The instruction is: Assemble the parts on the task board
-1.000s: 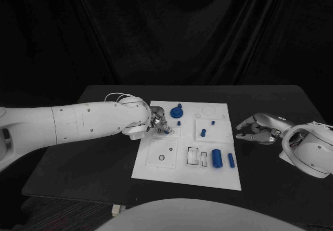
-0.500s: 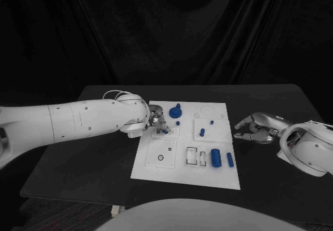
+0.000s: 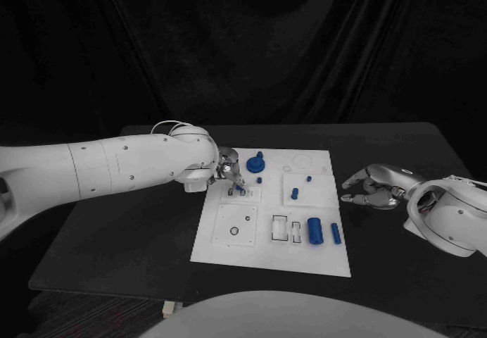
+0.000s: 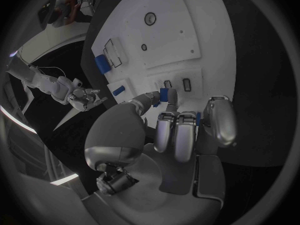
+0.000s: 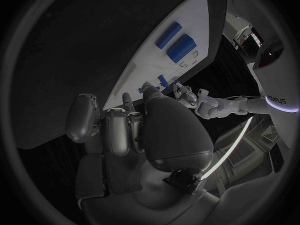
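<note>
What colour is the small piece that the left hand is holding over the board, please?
Blue. The small piece pinched by the left hand shows best in the left wrist view.

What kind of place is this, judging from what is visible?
Probably a robotics lab test bench: a white task board with small blue parts lies on a black table, with black curtains behind.

Left hand [image 3: 225, 172] farther up task board [image 3: 319, 243].

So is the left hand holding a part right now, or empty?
Holding one. In the left wrist view the left hand pinches a small blue part at its fingertips, above the task board.
</note>
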Robot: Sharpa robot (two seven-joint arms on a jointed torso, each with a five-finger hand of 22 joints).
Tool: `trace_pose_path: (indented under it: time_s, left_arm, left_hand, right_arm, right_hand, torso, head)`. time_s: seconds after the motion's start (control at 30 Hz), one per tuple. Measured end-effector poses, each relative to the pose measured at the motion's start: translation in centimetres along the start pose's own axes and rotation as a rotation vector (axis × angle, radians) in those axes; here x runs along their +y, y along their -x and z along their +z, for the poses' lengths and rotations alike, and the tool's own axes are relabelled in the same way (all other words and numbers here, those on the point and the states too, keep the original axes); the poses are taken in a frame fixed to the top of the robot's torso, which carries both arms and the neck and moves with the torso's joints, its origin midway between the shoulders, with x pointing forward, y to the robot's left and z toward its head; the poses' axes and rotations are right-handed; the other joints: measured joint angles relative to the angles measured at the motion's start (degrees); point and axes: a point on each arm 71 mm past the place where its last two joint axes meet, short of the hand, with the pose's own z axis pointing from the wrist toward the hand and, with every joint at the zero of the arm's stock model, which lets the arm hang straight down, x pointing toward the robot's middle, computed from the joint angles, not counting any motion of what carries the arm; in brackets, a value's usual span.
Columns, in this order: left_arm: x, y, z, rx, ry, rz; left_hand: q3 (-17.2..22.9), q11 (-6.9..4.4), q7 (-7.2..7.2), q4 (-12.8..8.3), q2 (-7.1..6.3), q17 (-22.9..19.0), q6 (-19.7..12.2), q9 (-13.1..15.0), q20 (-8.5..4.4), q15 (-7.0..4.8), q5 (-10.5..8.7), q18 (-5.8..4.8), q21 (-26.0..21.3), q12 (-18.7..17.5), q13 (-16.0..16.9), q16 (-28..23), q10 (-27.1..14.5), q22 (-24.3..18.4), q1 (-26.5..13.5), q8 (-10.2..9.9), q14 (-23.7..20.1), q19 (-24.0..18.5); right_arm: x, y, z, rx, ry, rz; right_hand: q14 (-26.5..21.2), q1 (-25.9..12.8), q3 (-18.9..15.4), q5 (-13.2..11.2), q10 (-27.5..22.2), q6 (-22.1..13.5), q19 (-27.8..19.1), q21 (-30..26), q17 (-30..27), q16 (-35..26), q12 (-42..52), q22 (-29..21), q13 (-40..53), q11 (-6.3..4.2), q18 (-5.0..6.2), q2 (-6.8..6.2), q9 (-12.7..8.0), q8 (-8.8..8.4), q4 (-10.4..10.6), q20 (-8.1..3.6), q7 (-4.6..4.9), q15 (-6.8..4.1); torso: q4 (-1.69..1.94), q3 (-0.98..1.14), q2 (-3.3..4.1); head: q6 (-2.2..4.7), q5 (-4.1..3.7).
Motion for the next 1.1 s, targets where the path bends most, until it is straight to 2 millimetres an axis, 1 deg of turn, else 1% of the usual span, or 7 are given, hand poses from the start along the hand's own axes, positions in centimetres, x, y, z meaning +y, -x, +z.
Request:
trace_pose_path:
  time_s: [0.17,0.2,0.27,0.33,0.67,0.9,1.1]
  left_arm:
    - [-0.2,0.1,0.1,0.025,-0.001,0.019]
    - [-0.3,0.1,0.2,0.029,-0.001,0.022]
    - [-0.3,0.2,0.2,0.038,0.001,0.028]
    - [-0.3,0.3,0.3,0.044,0.004,0.033]
    - [-0.3,0.5,0.8,0.067,0.016,0.047]
    - [-0.3,0.6,1.1,0.075,0.025,0.053]
    - [-0.4,0.7,1.3,0.078,0.028,0.056]
  left_hand:
    - [0.0,0.0,0.01,0.0,0.0,0.0,0.01,0.0,-0.19,0.0,-0.43,0.0,-0.01,0.0,0.0,0.0,0.0,0.0,0.0,0.0,0.0,-0.19]
    - [0.0,0.0,0.0,-0.01,-0.29,0.0,0.01,0.0,-0.19,0.0,-0.43,0.0,-0.22,0.0,0.0,0.0,0.0,0.0,-0.31,0.0,0.0,-0.19]
    - [0.1,0.0,0.0,0.08,-0.29,0.0,0.01,-0.01,-0.18,0.0,-0.62,0.0,-0.22,0.0,0.0,0.0,0.0,0.0,-0.31,0.0,0.0,-0.19]
    - [0.87,0.0,0.01,-0.38,-0.48,0.0,0.02,-0.04,-0.19,0.0,-0.72,-0.01,-0.22,0.0,0.0,0.0,0.0,0.0,-0.5,-0.01,0.0,-0.19]
    - [0.87,0.0,0.09,-0.39,-0.59,0.0,0.13,-0.16,-0.18,0.0,-0.73,0.0,-0.22,-0.26,0.0,0.0,0.0,0.0,-0.62,-0.02,0.0,-0.19]
    - [0.87,0.0,-0.02,-0.39,-0.59,0.0,0.26,-0.16,-0.18,0.0,-0.87,0.0,-0.22,-0.26,0.0,0.0,0.0,0.0,-0.62,-0.02,0.0,-0.18]
    - [0.87,0.0,-0.01,-0.4,-0.67,0.0,0.27,-0.17,-0.18,0.0,-0.87,0.0,-0.44,-0.26,0.0,0.0,0.0,0.0,-0.7,-0.03,0.0,-0.18]
  right_arm:
    - [0.0,0.0,0.1,0.0,0.0,0.0]
    - [0.0,0.0,0.1,0.0,0.0,-0.001]
    - [0.0,0.0,0.1,0.001,0.0,-0.001]
    - [0.0,0.0,0.1,0.001,0.0,-0.001]
    - [0.1,0.0,0.2,0.002,0.001,-0.001]
    - [0.1,0.0,0.2,0.002,0.001,-0.002]
    - [0.1,-0.1,0.2,0.002,0.001,-0.002]
  right_hand:
    - [0.0,0.0,0.0,0.0,0.0,0.0,0.0,0.0,0.0,0.0,0.0,0.0,0.0,0.0,0.0,0.0,0.0,0.0,0.0,0.0,0.0,0.0]
    - [0.0,0.0,0.0,0.0,0.0,0.0,0.0,0.0,0.0,0.0,0.0,0.0,0.0,0.0,0.0,0.0,0.0,0.0,0.0,0.0,0.0,0.0]
    - [0.0,0.0,0.0,0.0,0.0,0.0,0.0,0.0,0.0,0.0,0.0,0.0,0.0,0.0,0.0,0.0,0.0,0.0,0.0,0.0,0.0,0.0]
    - [0.0,0.0,0.0,0.0,0.0,0.0,0.0,0.0,0.0,0.0,0.01,-0.01,0.0,0.0,0.0,0.0,0.0,0.0,0.0,0.0,0.0,0.0]
    - [0.0,0.0,0.0,0.0,0.0,0.0,0.0,0.0,0.0,0.0,0.01,-0.01,0.01,0.0,0.01,0.0,0.01,0.0,0.0,0.0,0.0,0.0]
    - [0.0,-0.01,0.0,0.0,0.0,0.0,0.0,0.0,0.0,0.0,0.01,-0.01,0.01,0.0,0.0,0.0,0.01,0.0,0.0,0.0,0.0,0.0]
    - [0.0,-0.01,0.0,0.0,0.0,0.0,0.0,0.0,0.0,0.0,0.02,-0.02,0.01,0.0,0.0,-0.01,0.01,0.0,0.0,0.0,0.0,0.0]
  torso:
    - [-0.05,-0.05,-0.02]
    - [-0.05,-0.05,-0.03]
    - [-0.05,-0.05,-0.04]
    - [-0.04,-0.05,-0.05]
    - [0.04,-0.09,0.0]
    - [0.03,-0.09,0.0]
    - [0.02,-0.03,0.0]
  head:
    - [0.0,0.07]
    - [0.0,0.07]
    - [0.0,0.05]
    - [0.0,-0.01]
    - [0.0,-0.01]
    - [0.0,-0.07]
    - [0.0,-0.2]
